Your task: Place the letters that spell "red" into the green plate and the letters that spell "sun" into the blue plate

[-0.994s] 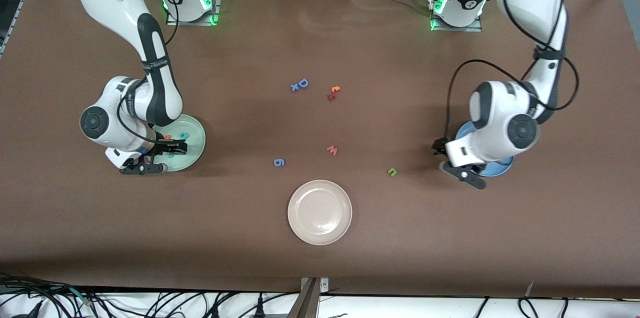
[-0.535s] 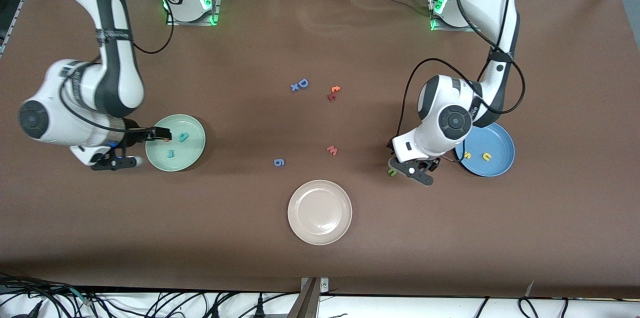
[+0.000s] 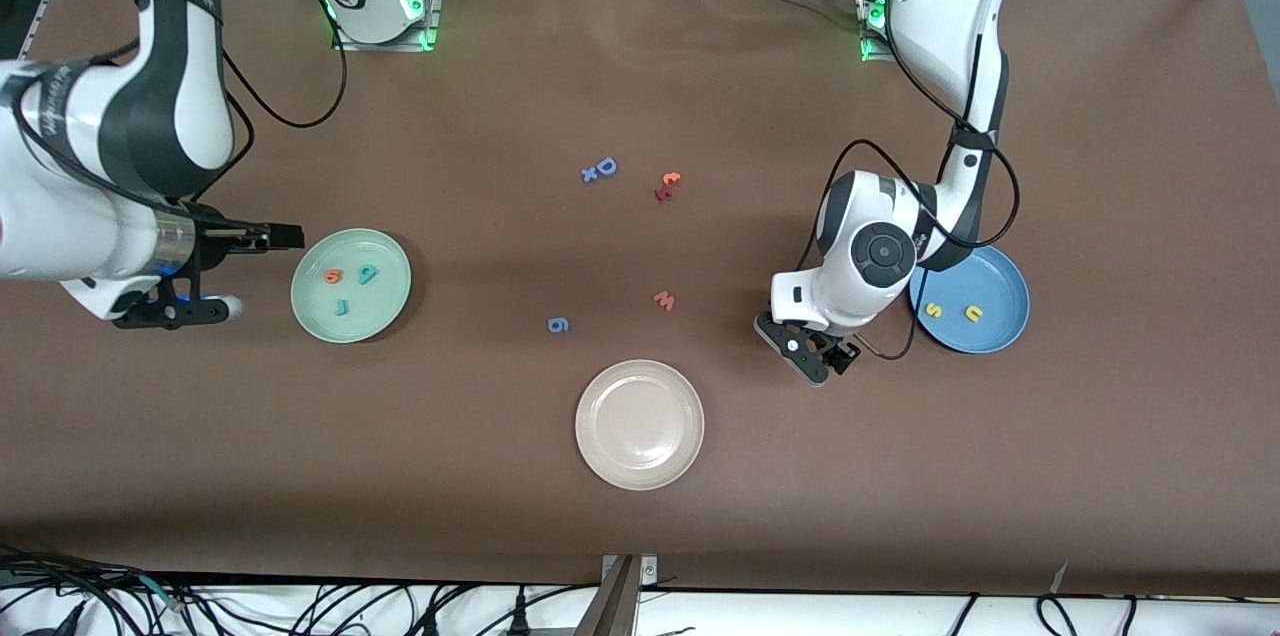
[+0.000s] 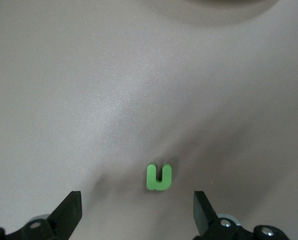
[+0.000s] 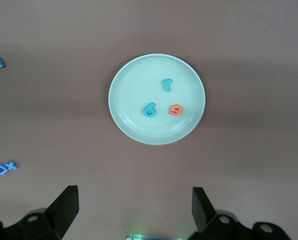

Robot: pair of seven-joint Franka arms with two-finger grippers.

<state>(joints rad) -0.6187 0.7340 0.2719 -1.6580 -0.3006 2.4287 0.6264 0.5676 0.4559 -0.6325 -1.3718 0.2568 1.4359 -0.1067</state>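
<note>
The left gripper [image 3: 812, 356] is hanging low over the table at the front view's right of centre, jaws spread wide with the olive-green letter [image 4: 159, 177] lying untouched between them; in the front view the gripper is hiding that letter. The blue plate [image 3: 1000, 266], at right, is holding the yellow "s" [image 3: 933, 309] and yellow "u" [image 3: 972, 313].

The right gripper [image 3: 225, 271], at the left edge, is standing wide open and empty beside the green plate [image 3: 385, 261], which is holding the teal "r" [image 5: 167, 84], teal "d" [image 5: 149, 110] and orange "e" [image 5: 176, 109]. The lettering on the right arm's band is too small to read.
</note>
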